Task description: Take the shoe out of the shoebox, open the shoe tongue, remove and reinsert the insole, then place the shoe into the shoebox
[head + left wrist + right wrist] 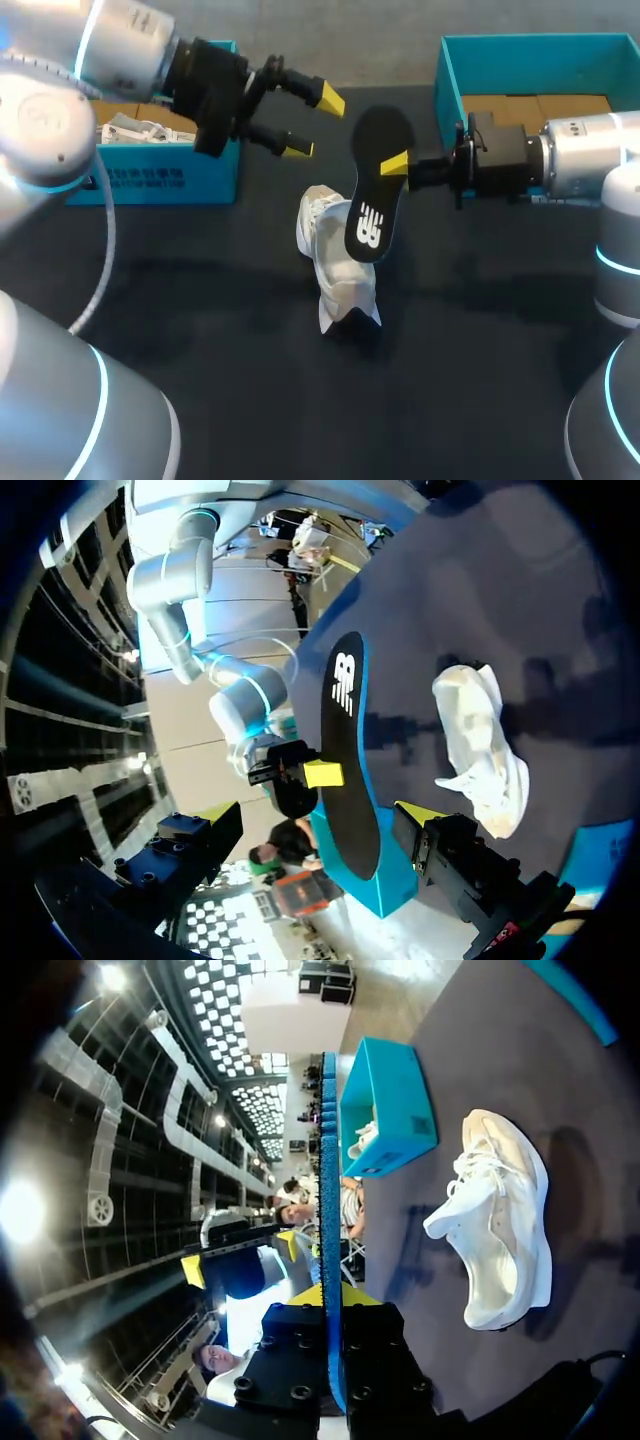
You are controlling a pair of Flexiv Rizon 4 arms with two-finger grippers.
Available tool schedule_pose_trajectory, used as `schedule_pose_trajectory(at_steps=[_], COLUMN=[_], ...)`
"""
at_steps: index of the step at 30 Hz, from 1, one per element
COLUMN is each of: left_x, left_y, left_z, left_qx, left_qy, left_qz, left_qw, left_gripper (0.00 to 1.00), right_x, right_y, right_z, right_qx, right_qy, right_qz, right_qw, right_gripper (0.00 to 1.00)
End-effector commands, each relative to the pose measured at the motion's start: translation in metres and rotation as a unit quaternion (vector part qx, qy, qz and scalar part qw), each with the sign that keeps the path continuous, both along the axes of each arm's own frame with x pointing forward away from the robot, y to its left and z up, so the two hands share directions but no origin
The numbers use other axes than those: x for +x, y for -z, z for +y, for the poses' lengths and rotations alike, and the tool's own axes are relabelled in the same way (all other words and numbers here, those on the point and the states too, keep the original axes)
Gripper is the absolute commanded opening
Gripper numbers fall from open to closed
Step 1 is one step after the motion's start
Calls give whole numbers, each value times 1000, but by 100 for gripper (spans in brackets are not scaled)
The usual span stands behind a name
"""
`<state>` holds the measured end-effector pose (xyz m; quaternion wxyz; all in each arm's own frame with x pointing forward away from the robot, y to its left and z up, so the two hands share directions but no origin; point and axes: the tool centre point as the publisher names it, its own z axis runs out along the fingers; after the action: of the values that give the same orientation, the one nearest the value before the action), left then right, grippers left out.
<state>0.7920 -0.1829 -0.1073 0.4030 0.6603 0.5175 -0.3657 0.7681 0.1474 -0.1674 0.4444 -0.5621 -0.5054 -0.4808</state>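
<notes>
A white shoe [335, 262] stands on its sole in the middle of the black table. Above it hangs the black insole [376, 188], held by one edge in my right gripper [400, 163], which is shut on it. In the right wrist view the insole [330, 1190] stands edge-on between the fingers of the right gripper [335, 1305], with the shoe [505, 1222] beside it. My left gripper [315, 124] is open in the air just left of the insole and touches nothing. From the left wrist, the insole [345, 750] is ahead of the open fingers and the shoe [482, 745] lies beyond.
A teal shoebox [165, 175] at the back left holds another white shoe [140, 128]. A second teal shoebox [455, 70] stands at the back right, behind my right arm. Dark tabletop [300, 400] lies in front of the shoe.
</notes>
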Motion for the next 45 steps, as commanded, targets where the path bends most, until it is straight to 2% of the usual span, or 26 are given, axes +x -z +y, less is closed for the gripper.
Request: schedule_pose_trajectory(at_steps=[1, 14, 24, 38, 45], left_x=[-5, -11, -5, -3, -2], left_y=[10, 33, 32, 36, 37], left_z=[2, -14, -33, -36, -41], left_qx=[-140, -204, -247, -238, -239], left_qy=[16, -43, -78, -76, -78], left_qz=[18, 35, 49, 60, 63], left_qw=[990, 977, 965, 966, 966], left_gripper=[100, 100, 100, 100, 84], right_x=[-4, -7, -13, -21, -25], right_y=[-4, -15, -14, -8, -5], right_z=[-2, 11, 22, 22, 26], right_qx=[3, 31, 43, 39, 39], right_qy=[2, -10, -20, -32, -42], right_qz=[-2, -7, -7, -1, 1], right_qw=[1000, 999, 999, 999, 998], right_gripper=[0, 0, 0, 0, 0])
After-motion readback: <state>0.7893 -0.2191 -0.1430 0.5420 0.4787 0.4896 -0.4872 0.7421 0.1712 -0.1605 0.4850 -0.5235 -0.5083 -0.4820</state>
